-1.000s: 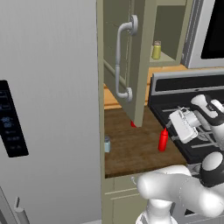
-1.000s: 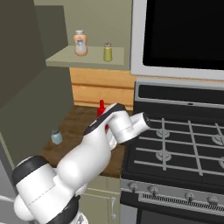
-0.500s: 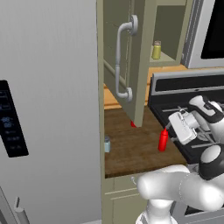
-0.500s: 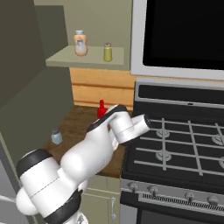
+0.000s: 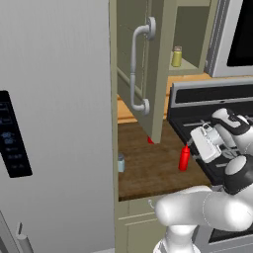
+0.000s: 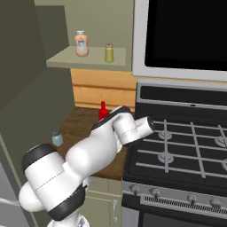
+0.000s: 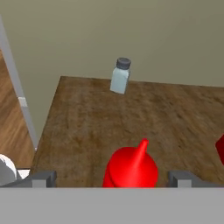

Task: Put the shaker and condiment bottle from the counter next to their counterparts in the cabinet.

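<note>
The step in hand is the pick-up of the condiment bottle [image 7: 131, 168], with nothing yet carried to the cabinet [image 5: 160, 74]. In the hand view the gripper [image 7: 113, 178] sits with its jaws spread wide and empty, one dark tip on either side of the red bottle, whose nozzle points up between them. The bottle stands upright on the counter [image 7: 175, 118], near its right edge, just beside the stove [image 6: 177, 150].

The next move, as a judgement, calls for the hand to settle lower so the fingers sit on the bottle's body rather than its tapered top, then to close.

The shaker [image 7: 120, 76] stands well apart from the bottle, at the far left of the counter close to the fridge [image 5: 54, 123].

The left base view shows the open cabinet door [image 5: 141, 64] and its bar handle [image 5: 137, 69], hanging over the counter (something to steer round on the way up). The right base view shows the shelf inside more fully: the yellow-green jar [image 6: 109, 52] and, to its left, an orange-labelled jar [image 6: 80, 44]. The hand view alone shows how the tips flank the bottle.
</note>
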Controlling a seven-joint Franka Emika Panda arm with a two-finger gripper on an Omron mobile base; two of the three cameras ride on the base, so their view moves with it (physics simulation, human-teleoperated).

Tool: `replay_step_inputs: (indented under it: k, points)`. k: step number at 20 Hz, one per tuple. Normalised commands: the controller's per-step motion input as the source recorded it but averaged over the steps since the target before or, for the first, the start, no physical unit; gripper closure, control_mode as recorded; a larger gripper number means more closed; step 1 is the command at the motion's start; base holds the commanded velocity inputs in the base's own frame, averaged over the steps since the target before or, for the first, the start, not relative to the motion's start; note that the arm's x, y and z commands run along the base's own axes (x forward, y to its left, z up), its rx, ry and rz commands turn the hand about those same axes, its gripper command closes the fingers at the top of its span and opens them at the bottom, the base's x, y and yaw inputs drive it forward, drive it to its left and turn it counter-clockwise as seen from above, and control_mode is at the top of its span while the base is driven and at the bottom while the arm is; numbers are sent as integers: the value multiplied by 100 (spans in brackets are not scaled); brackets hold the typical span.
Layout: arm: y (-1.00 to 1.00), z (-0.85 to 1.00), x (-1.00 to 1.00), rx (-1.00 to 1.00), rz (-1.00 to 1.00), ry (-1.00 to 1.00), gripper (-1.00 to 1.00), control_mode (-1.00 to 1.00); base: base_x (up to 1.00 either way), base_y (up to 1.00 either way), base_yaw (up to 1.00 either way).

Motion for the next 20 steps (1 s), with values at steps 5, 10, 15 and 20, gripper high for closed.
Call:
replay_step_inputs:
  k: [5, 10, 15, 20]
  points:
    - [-11, -2, 12, 0, 0, 0, -100, -100, 0, 0, 0]
    - [0, -8, 16, 0, 0, 0, -100, -100, 0, 0, 0]
    - [0, -9, 0, 0, 0, 0, -100, -100, 0, 0, 0]
    - [0, -8, 0, 0, 0, 0, -100, -100, 0, 0, 0]
